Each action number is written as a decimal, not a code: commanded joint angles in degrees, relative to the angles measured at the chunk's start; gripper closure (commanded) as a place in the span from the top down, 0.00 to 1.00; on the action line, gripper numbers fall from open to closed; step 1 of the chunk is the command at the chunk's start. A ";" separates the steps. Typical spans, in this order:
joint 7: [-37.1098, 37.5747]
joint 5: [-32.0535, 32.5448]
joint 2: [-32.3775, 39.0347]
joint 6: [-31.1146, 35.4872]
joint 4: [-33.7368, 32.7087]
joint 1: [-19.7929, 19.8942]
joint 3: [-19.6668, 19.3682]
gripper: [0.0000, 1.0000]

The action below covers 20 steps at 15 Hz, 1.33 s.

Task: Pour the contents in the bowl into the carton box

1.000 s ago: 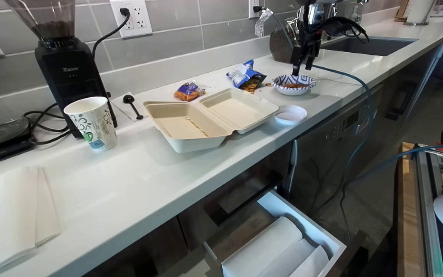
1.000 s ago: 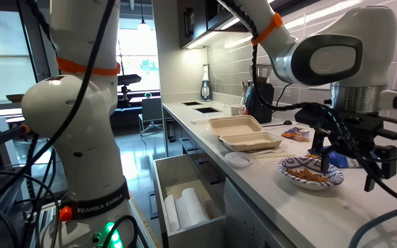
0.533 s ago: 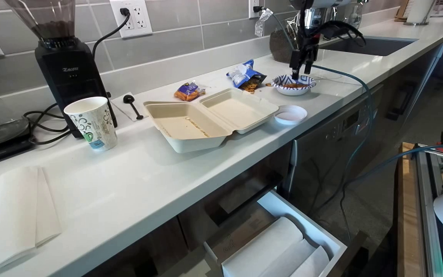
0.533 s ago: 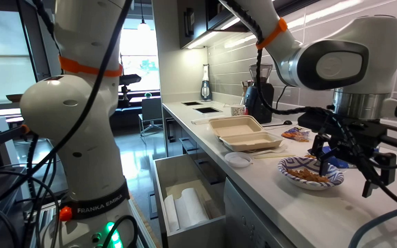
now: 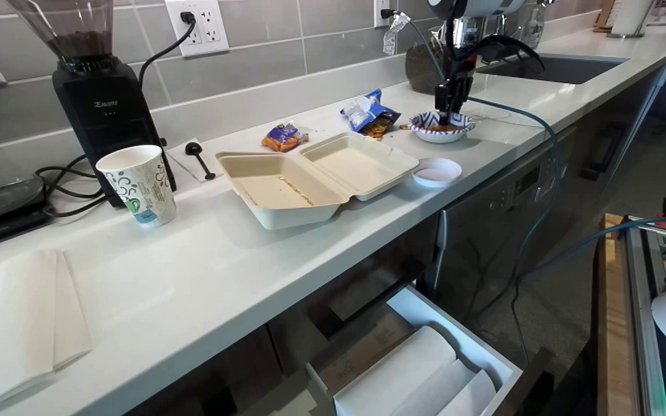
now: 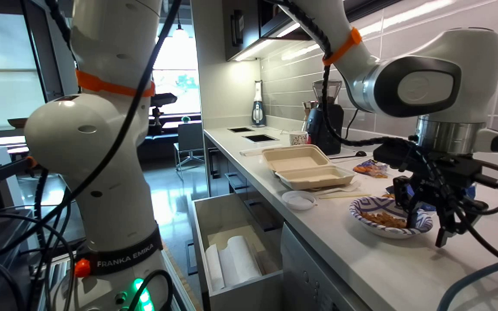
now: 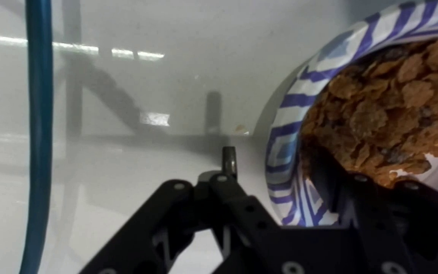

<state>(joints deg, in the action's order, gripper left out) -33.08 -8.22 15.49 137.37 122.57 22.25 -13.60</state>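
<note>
The blue-and-white patterned bowl [image 7: 283, 135] stands upright on the counter and shows in both exterior views, its near wall [image 6: 387, 233] unobstructed. Brownish flakes, the contents [image 7: 386, 102], lie heaped inside it. My gripper [image 7: 274, 158] straddles the bowl's rim with its jaws part-way apart. One of the fingers [image 7: 323, 171] is inside the bowl by the flakes; the opposite fingertip [image 7: 229, 160] is outside, with a visible gap to the rim. The beige carton box [image 5: 359, 164] lies unfolded on the counter in both exterior views, a few crumbs in one half.
Beside the carton box is a small white round dish [image 5: 437, 173]. A torn blue snack bag [image 5: 362, 112] and a small orange-purple packet [image 5: 284, 137] lie near the wall. A paper cup [image 5: 139, 185] stands by the grinder [image 5: 104, 115]. A blue cable [image 7: 39, 133] crosses the counter. Below, a drawer [image 6: 236, 285] is pulled out.
My gripper has come down to the bowl, one finger now deeper inside it. The jaws have drawn closer together across the rim. The bowl has hardly moved.
</note>
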 commanded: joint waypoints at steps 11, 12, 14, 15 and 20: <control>-0.48 -3.35 1.69 -2.64 -3.09 1.48 2.10 0.82; -0.53 -3.87 1.66 -2.60 -3.20 1.58 2.20 0.82; -0.61 -4.66 1.73 -2.72 -3.67 1.77 2.32 0.82; -0.55 -4.82 1.87 -2.72 -3.91 1.81 2.32 0.79; -0.06 -4.71 2.62 -2.12 -4.50 1.99 2.14 0.73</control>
<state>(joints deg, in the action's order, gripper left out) -32.96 -11.73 16.61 136.98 119.84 23.27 -12.06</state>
